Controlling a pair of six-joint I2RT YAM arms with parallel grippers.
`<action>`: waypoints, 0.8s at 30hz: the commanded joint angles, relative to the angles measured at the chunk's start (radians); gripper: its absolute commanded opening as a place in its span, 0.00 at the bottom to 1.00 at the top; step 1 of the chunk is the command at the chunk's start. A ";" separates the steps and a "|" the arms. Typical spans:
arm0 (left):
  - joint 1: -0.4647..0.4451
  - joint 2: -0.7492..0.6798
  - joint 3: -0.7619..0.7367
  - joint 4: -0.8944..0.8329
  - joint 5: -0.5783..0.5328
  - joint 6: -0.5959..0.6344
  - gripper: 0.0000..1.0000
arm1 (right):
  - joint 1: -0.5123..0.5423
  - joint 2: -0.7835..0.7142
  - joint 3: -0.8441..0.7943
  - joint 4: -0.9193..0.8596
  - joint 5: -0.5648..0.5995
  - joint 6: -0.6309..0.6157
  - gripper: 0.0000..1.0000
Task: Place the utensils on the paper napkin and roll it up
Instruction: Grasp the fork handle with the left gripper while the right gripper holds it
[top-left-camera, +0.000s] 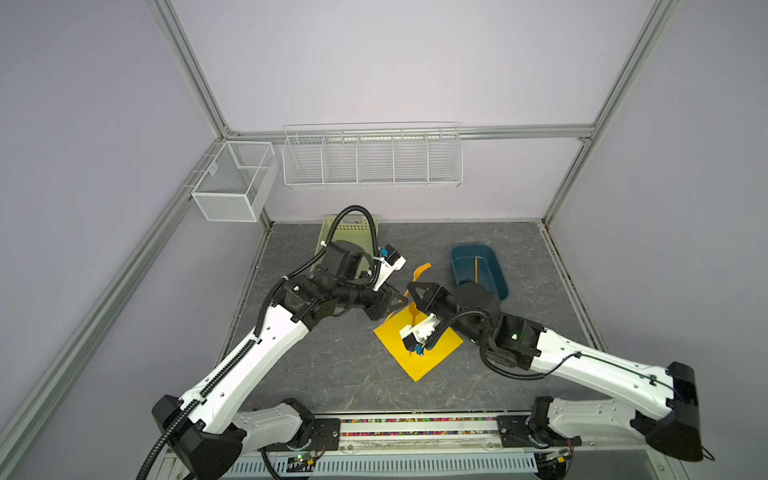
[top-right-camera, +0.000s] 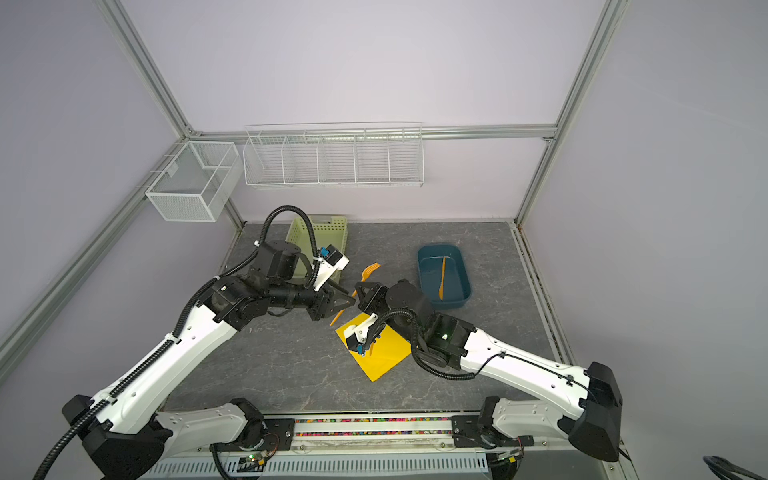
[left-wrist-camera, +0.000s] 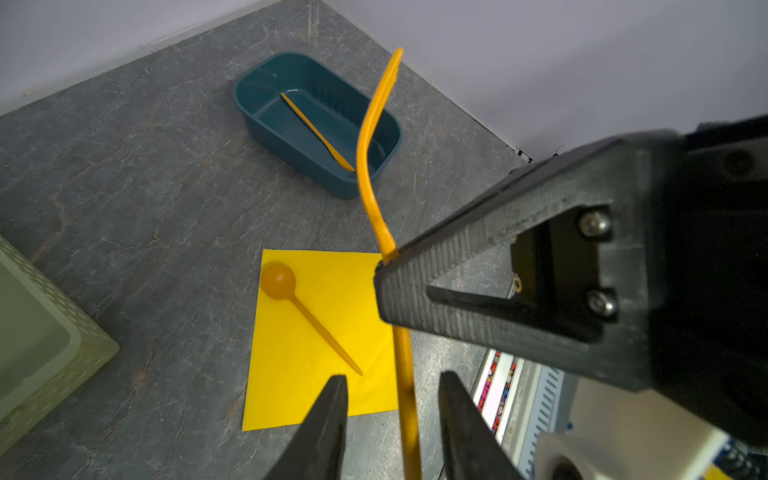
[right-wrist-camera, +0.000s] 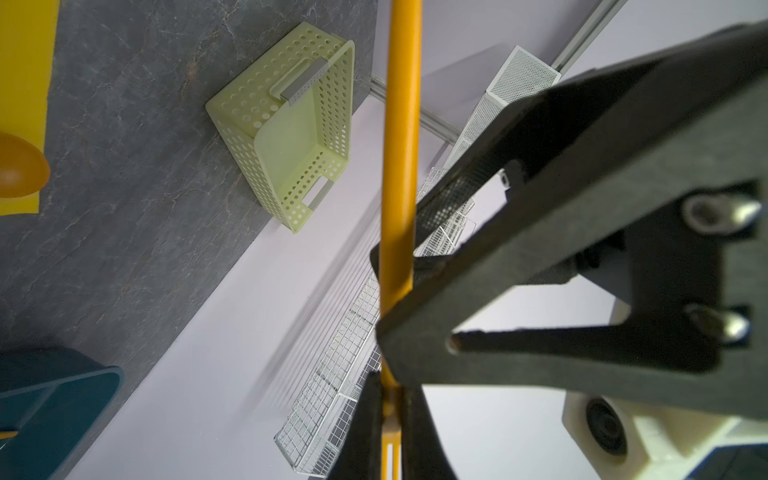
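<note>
An orange fork (left-wrist-camera: 376, 124) hangs in the air over the table, tines (top-left-camera: 424, 269) pointing toward the back. My right gripper (right-wrist-camera: 390, 395) is shut on the fork just below the tines. My left gripper (left-wrist-camera: 395, 376) stands open with the fork's handle (left-wrist-camera: 405, 415) between its jaws, a gap on either side. Both grippers meet above the far corner of the yellow paper napkin (top-left-camera: 415, 361) (top-right-camera: 384, 361). A round-bowled spoon (left-wrist-camera: 278, 280) lies on the napkin (left-wrist-camera: 291, 374). Another slim orange utensil (top-left-camera: 475, 270) (left-wrist-camera: 316, 133) lies in the dark blue tub (top-left-camera: 500, 286).
The pale green perforated basket (top-right-camera: 328, 232) (right-wrist-camera: 282, 124) stands at the back left, partly behind my left arm. The blue tub (top-right-camera: 465, 286) sits at the back right. A white wire rack (top-left-camera: 372, 158) hangs on the back wall and a mesh box (top-left-camera: 232, 183) on the left wall.
</note>
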 joint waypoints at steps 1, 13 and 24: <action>-0.008 0.013 0.039 -0.052 0.025 0.038 0.35 | 0.009 -0.027 0.025 -0.011 0.015 -0.042 0.07; -0.014 0.027 0.046 -0.067 0.029 0.039 0.21 | 0.014 -0.032 0.029 -0.041 0.020 -0.036 0.07; -0.016 0.038 0.050 -0.072 0.007 0.029 0.13 | 0.016 -0.029 0.033 -0.052 0.026 -0.034 0.06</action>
